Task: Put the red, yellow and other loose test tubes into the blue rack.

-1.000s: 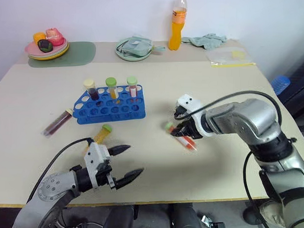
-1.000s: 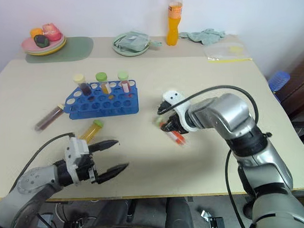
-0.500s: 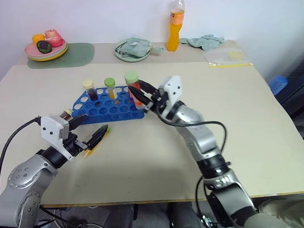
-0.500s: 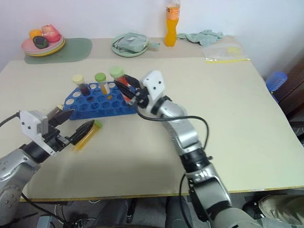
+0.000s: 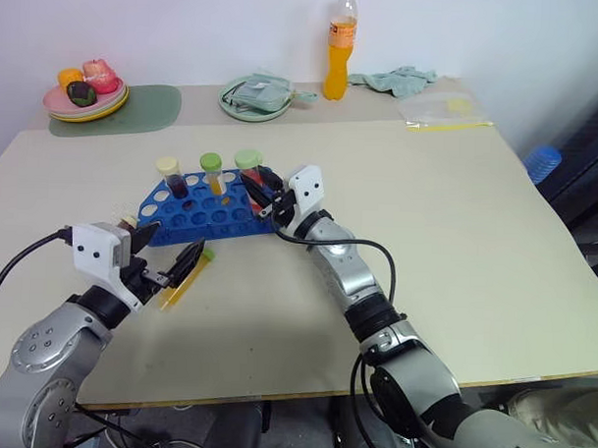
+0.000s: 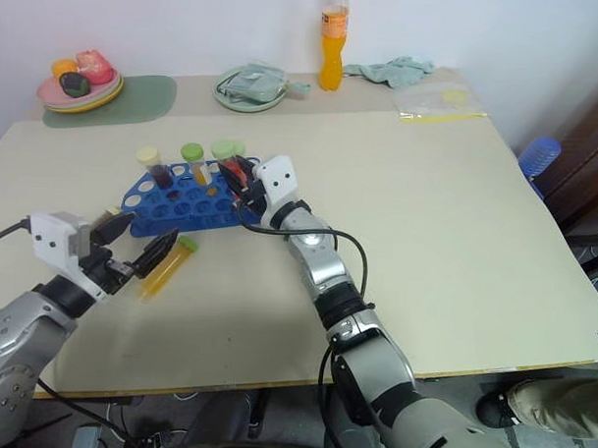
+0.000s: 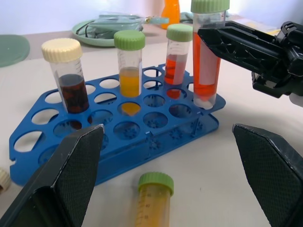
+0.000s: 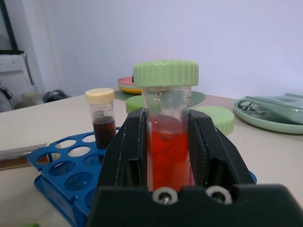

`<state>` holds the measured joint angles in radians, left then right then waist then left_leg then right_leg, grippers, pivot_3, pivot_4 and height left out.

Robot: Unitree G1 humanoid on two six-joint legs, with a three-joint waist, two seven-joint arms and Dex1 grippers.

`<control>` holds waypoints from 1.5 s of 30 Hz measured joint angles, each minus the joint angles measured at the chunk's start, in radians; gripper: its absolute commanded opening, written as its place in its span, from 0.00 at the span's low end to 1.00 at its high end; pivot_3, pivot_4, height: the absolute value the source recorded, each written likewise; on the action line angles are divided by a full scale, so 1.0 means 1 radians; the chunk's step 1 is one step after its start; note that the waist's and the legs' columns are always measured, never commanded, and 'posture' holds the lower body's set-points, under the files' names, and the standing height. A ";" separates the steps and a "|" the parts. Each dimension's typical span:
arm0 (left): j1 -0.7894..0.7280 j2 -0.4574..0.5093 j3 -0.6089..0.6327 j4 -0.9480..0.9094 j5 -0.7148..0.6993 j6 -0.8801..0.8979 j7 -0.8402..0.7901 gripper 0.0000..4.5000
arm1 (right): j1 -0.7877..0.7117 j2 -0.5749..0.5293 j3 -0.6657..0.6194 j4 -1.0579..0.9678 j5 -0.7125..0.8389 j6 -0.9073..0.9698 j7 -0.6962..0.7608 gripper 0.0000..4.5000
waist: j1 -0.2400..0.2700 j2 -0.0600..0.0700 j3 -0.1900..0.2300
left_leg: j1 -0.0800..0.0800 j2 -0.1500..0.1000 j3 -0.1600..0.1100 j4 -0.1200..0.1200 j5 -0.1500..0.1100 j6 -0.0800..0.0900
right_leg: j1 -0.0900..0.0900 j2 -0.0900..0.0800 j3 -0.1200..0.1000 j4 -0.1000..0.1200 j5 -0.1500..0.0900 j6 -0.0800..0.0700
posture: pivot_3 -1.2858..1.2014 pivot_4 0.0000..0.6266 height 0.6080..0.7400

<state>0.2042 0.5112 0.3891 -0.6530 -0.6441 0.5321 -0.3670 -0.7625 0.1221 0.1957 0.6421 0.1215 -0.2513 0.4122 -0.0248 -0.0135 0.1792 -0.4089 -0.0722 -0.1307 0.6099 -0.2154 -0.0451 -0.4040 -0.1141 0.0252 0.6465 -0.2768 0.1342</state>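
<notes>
Head views: right arm holding a red tube at the rack

Left eye view: the right arm is reaching across the table (image 5: pixel 455 249) toward the robot's left, its gripper (image 5: pixel 264 186) holding the red tube (image 5: pixel 250 173) at the right end of the rack (image 5: pixel 196 220). The left arm is sitting low near the table's front edge, its gripper (image 5: pixel 165 259) pointing forward with fingers spread wide and empty. The yellow tube (image 5: pixel 187 279) is lying on the table just beside that gripper. A maroon tube (image 5: pixel 125 221) is lying mostly hidden by the left gripper.

Right eye view: three tubes are standing in the rack's back row, cream cap (image 6: pixel 148 157) leftmost.

Left wrist view: both spread fingers (image 7: pixel 75 165) are framing the rack. The red tube is standing upright with its bottom over the rack's corner holes; whether it is seated I cannot tell. The right gripper's fingers (image 7: pixel 246 45) are clamping it from the side.

Right wrist view: the two fingers (image 8: pixel 125 156) are pressing on the red tube just under its green cap (image 8: pixel 165 72).
</notes>
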 measured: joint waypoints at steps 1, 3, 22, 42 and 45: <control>0.004 0.000 0.003 0.004 0.000 -0.003 -0.005 1.00 | 0.000 0.003 -0.001 0.007 -0.002 -0.003 0.000 0.16 | -0.001 0.000 0.000 | 0.000 0.000 0.000 0.000 0.000 0.000 | 0.000 0.000 0.000 0.000 0.000 0.000 | 0.52 0.24 1.00; 0.020 0.000 0.014 0.017 0.002 -0.017 -0.024 1.00 | 0.000 0.004 -0.003 0.025 -0.012 -0.006 -0.002 0.16 | -0.002 0.000 0.000 | 0.000 0.000 0.000 0.000 0.000 0.000 | 0.000 0.000 0.000 0.000 0.000 0.000 | 0.52 0.24 1.00; 0.033 0.002 0.038 0.153 0.030 -0.104 -0.112 1.00 | -0.002 0.006 -0.028 -0.013 -0.024 -0.054 0.014 0.82 | -0.013 0.000 0.000 | 0.000 0.000 -0.001 -0.001 0.000 0.000 | -0.001 0.000 0.000 0.001 0.000 0.000 | 0.52 0.24 1.00; -0.546 0.713 -0.204 0.787 0.091 0.416 -0.406 1.00 | 0.319 -0.389 0.006 -0.740 0.078 0.420 0.297 0.82 | -0.022 0.001 0.002 | 0.000 0.000 0.002 -0.004 0.001 -0.001 | -0.003 0.001 -0.001 0.002 -0.001 -0.001 | 0.52 0.24 1.00; -0.622 0.729 -0.340 0.789 0.092 0.498 -0.530 1.00 | 0.340 -0.430 0.013 -0.795 0.078 0.447 0.317 0.82 | -0.021 0.001 0.002 | -0.001 0.000 0.004 -0.004 0.001 -0.001 | -0.003 0.001 -0.001 0.002 -0.001 -0.001 | 0.52 0.24 1.00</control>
<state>-0.4178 1.2404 0.0492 0.1359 -0.5526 1.0304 -0.8971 -0.4227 -0.3080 0.2087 -0.1533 0.1995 0.1952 0.7288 -0.0453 -0.0124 0.1811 -0.4096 -0.0718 -0.1268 0.6058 -0.2146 -0.0460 -0.4073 -0.1129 0.0243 0.6487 -0.2780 0.1335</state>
